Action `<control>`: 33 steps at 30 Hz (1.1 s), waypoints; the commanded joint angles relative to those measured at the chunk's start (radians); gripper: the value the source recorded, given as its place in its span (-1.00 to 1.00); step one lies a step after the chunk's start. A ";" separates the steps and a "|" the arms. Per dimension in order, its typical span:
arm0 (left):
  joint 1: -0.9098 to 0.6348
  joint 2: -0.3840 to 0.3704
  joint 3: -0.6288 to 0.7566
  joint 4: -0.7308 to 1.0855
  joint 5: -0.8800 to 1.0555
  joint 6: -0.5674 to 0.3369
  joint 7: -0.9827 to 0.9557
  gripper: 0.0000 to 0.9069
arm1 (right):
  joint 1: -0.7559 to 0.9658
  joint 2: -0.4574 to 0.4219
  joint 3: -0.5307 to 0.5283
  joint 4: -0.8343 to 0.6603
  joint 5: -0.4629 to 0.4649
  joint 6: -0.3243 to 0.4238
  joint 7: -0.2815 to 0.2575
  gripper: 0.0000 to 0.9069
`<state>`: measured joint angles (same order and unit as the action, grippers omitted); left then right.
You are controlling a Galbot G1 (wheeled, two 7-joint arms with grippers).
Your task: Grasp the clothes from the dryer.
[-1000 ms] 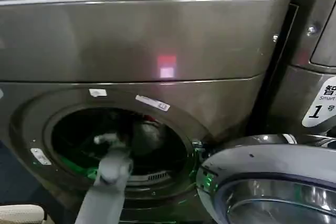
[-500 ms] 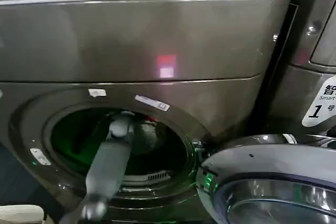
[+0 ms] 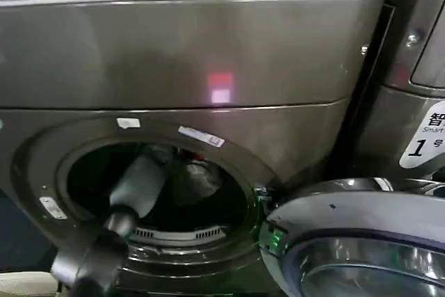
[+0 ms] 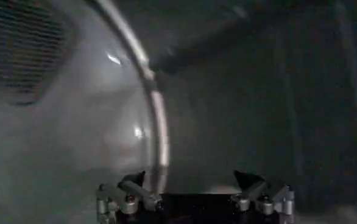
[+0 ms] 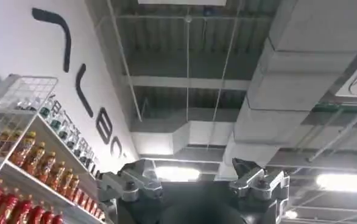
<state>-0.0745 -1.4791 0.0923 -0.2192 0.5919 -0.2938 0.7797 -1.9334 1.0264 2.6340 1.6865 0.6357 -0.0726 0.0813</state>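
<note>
Clothes (image 3: 198,177) inside dryer (image 3: 208,67), left end effector (image 4: 190,182) spread beside.

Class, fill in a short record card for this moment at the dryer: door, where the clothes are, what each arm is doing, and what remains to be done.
Dryer: dark bronze-grey front-loader, red light on upper panel
Door: swung open to the right
Clothes: white and grey bundle inside the drum, red patch at top
Left gripper: inside the drum, open, holding nothing
Right gripper: open, pointing up at the ceiling, away from the work
Left to do: clothes not yet grasped
</note>
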 commanded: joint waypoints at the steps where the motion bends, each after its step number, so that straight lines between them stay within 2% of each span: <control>1: -0.056 -0.012 0.084 0.149 0.041 0.091 0.050 1.00 | -0.003 0.006 0.002 0.001 -0.001 0.003 0.001 1.00; 10: -0.077 -0.050 0.108 0.187 -0.030 0.114 0.114 1.00 | 0.000 0.021 -0.002 0.014 -0.003 0.004 0.002 1.00; 11: -0.077 -0.051 0.108 0.188 -0.030 0.109 0.119 0.88 | -0.001 0.021 -0.002 0.013 -0.004 0.004 0.003 1.00; 12: -0.077 -0.054 0.108 0.188 -0.031 0.108 0.123 0.10 | -0.001 0.021 -0.002 0.013 -0.004 0.005 0.003 1.00; 13: -0.079 -0.057 0.109 0.192 -0.032 0.106 0.125 -0.50 | 0.000 0.020 -0.002 0.015 -0.004 0.004 0.003 1.00; 14: -0.081 -0.059 0.109 0.193 -0.033 0.105 0.126 -0.77 | 0.002 0.020 -0.003 0.016 -0.004 0.004 0.003 1.00; 17: -0.091 -0.061 0.112 0.199 -0.036 0.095 0.134 -0.97 | 0.005 0.023 -0.007 0.015 -0.006 0.004 0.004 1.00; 33: -0.081 -0.058 0.086 0.197 -0.096 0.065 0.116 -1.00 | 0.020 0.025 -0.027 0.020 -0.022 0.006 0.013 1.00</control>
<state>-0.1557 -1.5356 0.1972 -0.0207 0.5224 -0.2288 0.9062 -1.9139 1.0502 2.6093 1.7076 0.6153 -0.0663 0.0944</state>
